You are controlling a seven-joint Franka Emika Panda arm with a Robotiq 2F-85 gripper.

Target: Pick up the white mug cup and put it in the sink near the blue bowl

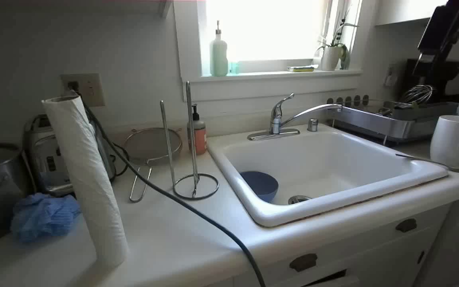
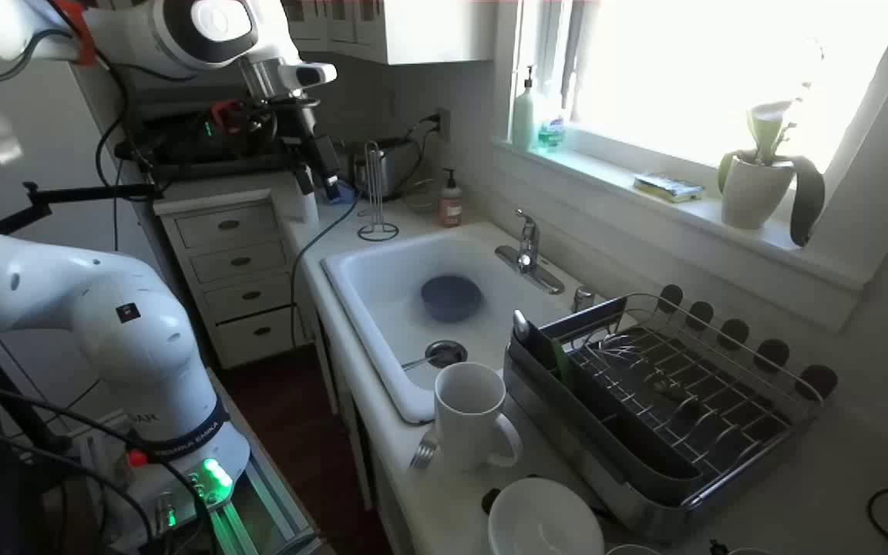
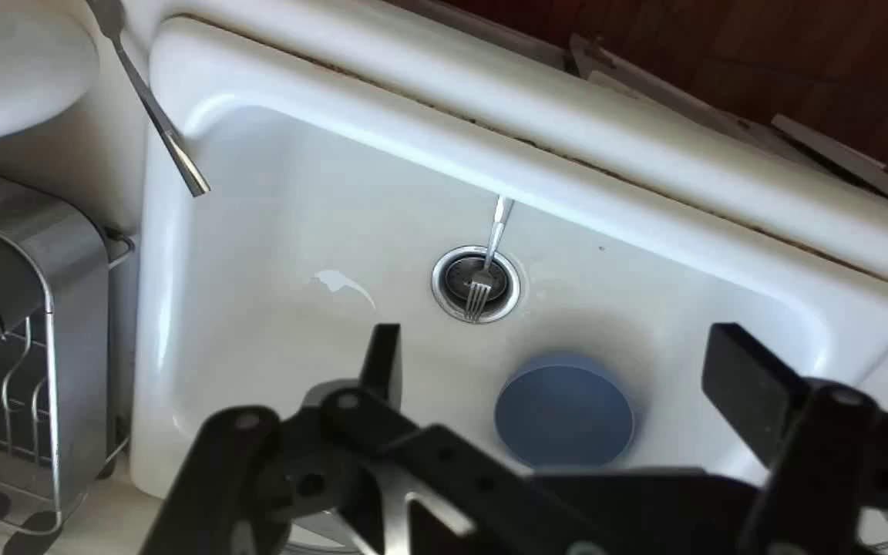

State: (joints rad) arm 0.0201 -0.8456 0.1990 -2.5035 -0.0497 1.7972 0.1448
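Observation:
The white mug cup [image 2: 463, 420] stands upright on the counter beside the sink corner, handle to the right in this exterior view; it also shows in an exterior view [image 1: 454, 139] at the far right. Part of it shows at the top left of the wrist view [image 3: 12, 77]. The sink [image 2: 371, 335] holds the blue bowl [image 2: 452, 298] on its floor. In the wrist view my gripper [image 3: 556, 347] is open and empty, with the bowl [image 3: 565, 416] seen below between its fingers, apart from them. In an exterior view the gripper [image 2: 319, 185] hangs high, pointing down, away from the mug.
A fork [image 3: 159, 116] lies by the mug over the sink rim; another fork [image 3: 482, 285] lies across the drain. The dish rack [image 2: 629, 432] stands beside the mug, a white bowl [image 2: 544, 516] near it. The faucet [image 1: 276, 115], paper towel roll [image 1: 88, 179] and wire holder [image 1: 193, 191] stand up.

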